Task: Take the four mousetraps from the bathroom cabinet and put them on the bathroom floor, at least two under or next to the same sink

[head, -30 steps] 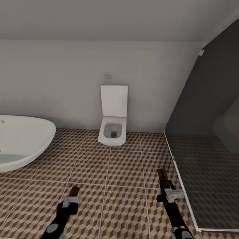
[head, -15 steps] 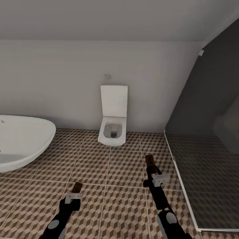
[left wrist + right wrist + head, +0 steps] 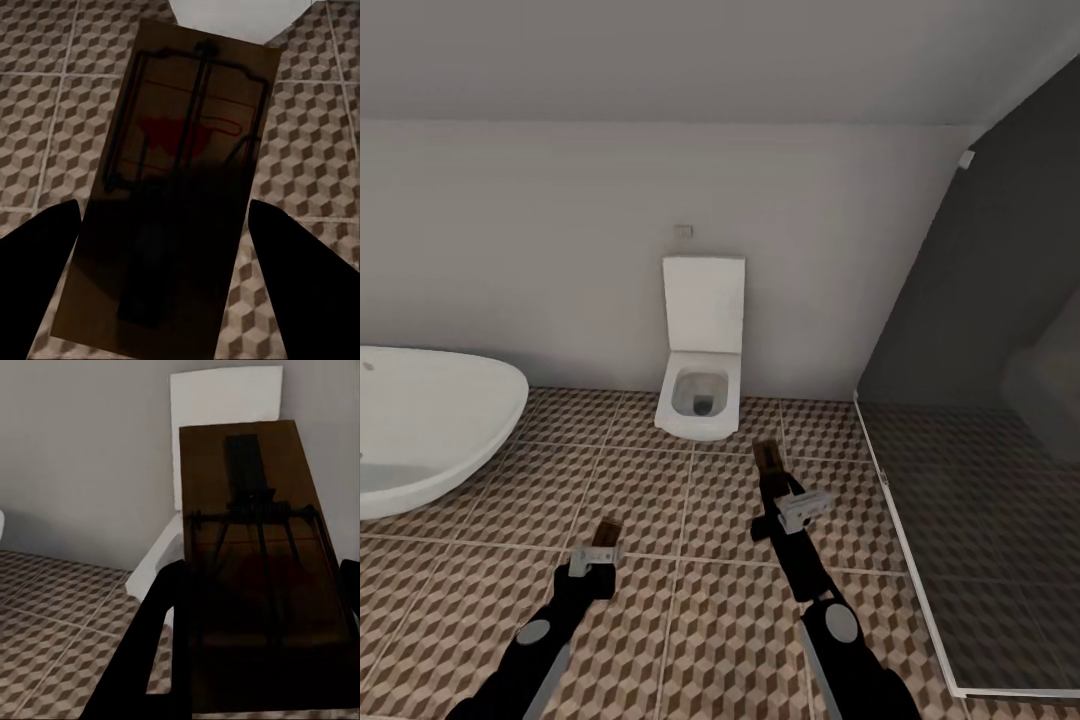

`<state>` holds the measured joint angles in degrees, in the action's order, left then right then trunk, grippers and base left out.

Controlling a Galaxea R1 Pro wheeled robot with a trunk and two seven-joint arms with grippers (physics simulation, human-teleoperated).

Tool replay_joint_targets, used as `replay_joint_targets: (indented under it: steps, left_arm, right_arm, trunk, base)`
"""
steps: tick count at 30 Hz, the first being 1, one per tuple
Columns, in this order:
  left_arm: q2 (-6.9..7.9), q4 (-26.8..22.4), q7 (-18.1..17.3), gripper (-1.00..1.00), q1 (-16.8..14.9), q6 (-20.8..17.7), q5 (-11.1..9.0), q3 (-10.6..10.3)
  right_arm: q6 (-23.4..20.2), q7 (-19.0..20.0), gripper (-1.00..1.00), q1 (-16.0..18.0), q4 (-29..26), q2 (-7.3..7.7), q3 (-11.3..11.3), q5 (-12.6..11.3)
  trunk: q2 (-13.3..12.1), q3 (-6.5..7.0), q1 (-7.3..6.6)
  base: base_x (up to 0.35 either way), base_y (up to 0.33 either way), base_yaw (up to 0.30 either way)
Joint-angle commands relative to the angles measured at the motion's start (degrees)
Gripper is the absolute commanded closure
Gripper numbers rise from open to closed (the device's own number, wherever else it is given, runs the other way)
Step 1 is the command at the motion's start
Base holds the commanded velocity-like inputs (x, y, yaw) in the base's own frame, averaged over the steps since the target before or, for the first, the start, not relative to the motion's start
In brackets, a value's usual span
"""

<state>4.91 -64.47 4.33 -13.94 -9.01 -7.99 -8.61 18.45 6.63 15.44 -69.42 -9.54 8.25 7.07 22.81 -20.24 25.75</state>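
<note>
Seen from the head camera, the left gripper (image 3: 604, 548) sits at about seven o'clock and the right gripper (image 3: 772, 478) at about five o'clock, both out over the bathroom floor of cube-patterned brown, beige and white tiles (image 3: 650, 500). Each carries a small flat brown board between its fingers, but from here the boards are mere slivers.

The left wrist view shows what the head view cannot: the left gripper is clamped on a flat rectangular tan wooden mousetrap (image 3: 176, 187), its dark wire bar and a red mark on the board plainly visible, with the black fingers (image 3: 37, 262) flanking the board on either side and the tiles below it. The right wrist view does the same for the second tan wooden mousetrap with dark wire parts (image 3: 259, 562), held in the right gripper and lined up with the white wall-hung toilet with its raised lid (image 3: 217, 427).

Only the head view gives the room: the toilet at twelve o'clock against the pale wall, the oval white bathtub (image 3: 430, 425) at nine o'clock, and the dark glass shower screen (image 3: 980, 420) at three o'clock.

No brand, label or writing can be read on anything.
</note>
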Motion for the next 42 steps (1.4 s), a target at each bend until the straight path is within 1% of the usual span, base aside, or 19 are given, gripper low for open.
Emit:
replay_joint_targets:
  steps: [1,2,4,5,6,7,8,11,13,16,20,27,42]
  left_arm:
    - [0.14,1.0,0.4,1.00,0.0,0.4,-0.6,-0.2]
    - [0.17,1.7,0.4,1.00,0.0,1.0,-0.6,-0.2]
    - [0.23,4.1,0.4,1.00,0.0,3.8,-0.5,0.1]
    - [0.24,4.5,0.4,1.00,0.0,4.6,-0.5,0.1]
    - [0.29,5.1,0.3,1.00,0.0,6.2,-0.5,0.1]
    - [0.32,5.3,0.3,1.00,0.0,6.9,-0.5,0.2]
    - [0.40,5.9,0.3,1.00,0.0,8.4,-0.5,0.1]
    - [0.58,5.9,0.3,1.00,0.0,9.6,-0.5,0.1]
    - [0.96,5.2,0.2,1.00,0.0,9.9,-0.5,0.1]
    - [1.93,3.2,0.2,1.00,0.0,10.1,-0.5,0.0]
    - [2.27,1.9,0.2,1.00,0.0,10.1,-0.6,0.0]
    - [2.38,2.0,0.2,1.00,0.1,10.2,-0.6,0.0]
    - [2.05,2.8,0.2,1.00,0.1,10.2,-0.6,-0.3]
  right_arm:
    - [0.3,-0.6,1.00,0.0,0.3,-0.17,-0.1,0.5]
    - [0.4,-1.2,1.00,0.0,0.3,-0.23,0.0,0.6]
    - [0.5,-5.7,1.00,0.0,0.5,-0.44,0.0,0.5]
    - [0.5,-7.0,1.00,0.0,0.6,-0.45,0.1,0.5]
    - [0.5,-9.6,1.00,0.0,0.6,-0.46,0.1,0.4]
    - [0.5,-10.6,1.00,0.0,0.7,-0.46,0.1,0.3]
    - [0.6,-12.6,1.00,0.0,0.7,-0.41,0.1,0.3]
    - [0.6,-14.0,1.00,0.0,0.9,-0.34,0.2,0.3]
    - [0.6,-14.4,1.00,0.0,1.0,-0.16,0.3,0.3]
    - [1.0,-14.7,1.00,0.0,1.1,-0.07,0.3,0.4]
    - [1.4,-14.8,1.00,0.0,1.1,-0.06,0.3,0.4]
    - [1.4,-14.9,1.00,0.0,1.1,-0.09,0.4,0.5]
    - [1.5,-14.9,1.00,0.0,1.1,0.00,0.3,0.6]
  trunk:
    - [0.1,-0.09,0.03]
    - [0.1,-0.09,0.03]
    - [0.1,-0.09,0.03]
    - [0.1,-0.09,0.03]
    - [0.1,-0.09,0.03]
    - [0.1,-0.09,0.03]
    - [0.1,-0.09,0.03]
    - [0.1,-0.09,0.03]
    - [0.1,-0.09,0.03]
    - [0.1,-0.09,0.03]
    - [0.1,-0.09,0.03]
    - [0.1,-0.09,0.03]
    - [0.1,-0.09,0.03]
  base:
    - [0.000,0.000,0.000]
    - [0.000,0.000,0.000]
    - [0.000,0.000,0.000]
    - [0.000,0.000,0.000]
    - [0.000,0.000,0.000]
    - [0.000,0.000,0.000]
    - [0.000,0.000,0.000]
    - [0.000,0.000,0.000]
    - [0.000,0.000,0.000]
    - [0.000,0.000,0.000]
    - [0.000,0.000,0.000]
    - [0.000,0.000,0.000]
    - [0.000,0.000,0.000]
